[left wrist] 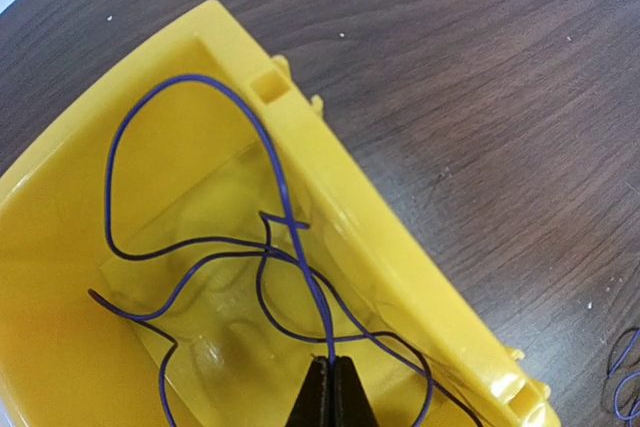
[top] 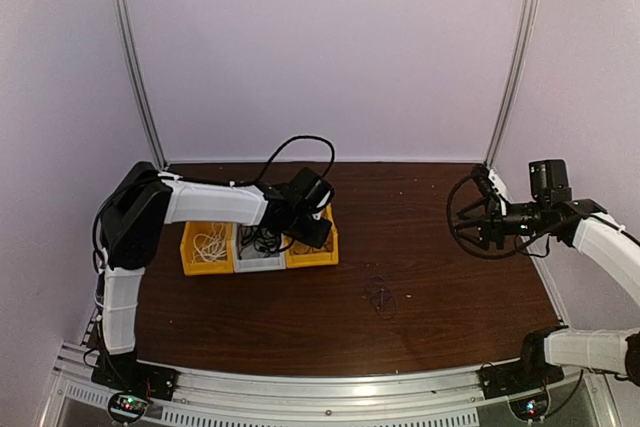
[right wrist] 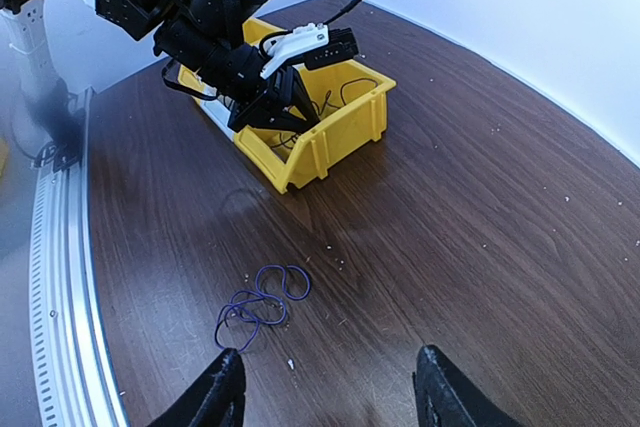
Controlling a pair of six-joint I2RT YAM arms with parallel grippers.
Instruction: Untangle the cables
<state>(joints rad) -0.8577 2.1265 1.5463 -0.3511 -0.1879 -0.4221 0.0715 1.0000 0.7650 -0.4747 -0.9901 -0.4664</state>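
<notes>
A dark blue cable (left wrist: 270, 147) loops loosely inside the right yellow bin (left wrist: 400, 257). My left gripper (left wrist: 331, 363) is down in that bin, shut on one strand of this cable. A second small dark blue cable (right wrist: 262, 302) lies coiled on the bare table (top: 430, 277), also seen from above as the blue coil (top: 380, 297). My right gripper (right wrist: 330, 377) hovers open well to the right of that coil, nothing between its fingers. White cables (top: 210, 244) fill the left yellow bin (top: 187, 252). Black cables (top: 262, 240) sit in the middle grey bin (top: 258, 264).
The three bins stand in a row left of the table's centre, with the left arm (top: 215, 204) stretched over them. The right arm (top: 600, 237) reaches in from the right edge. White walls close the back and sides.
</notes>
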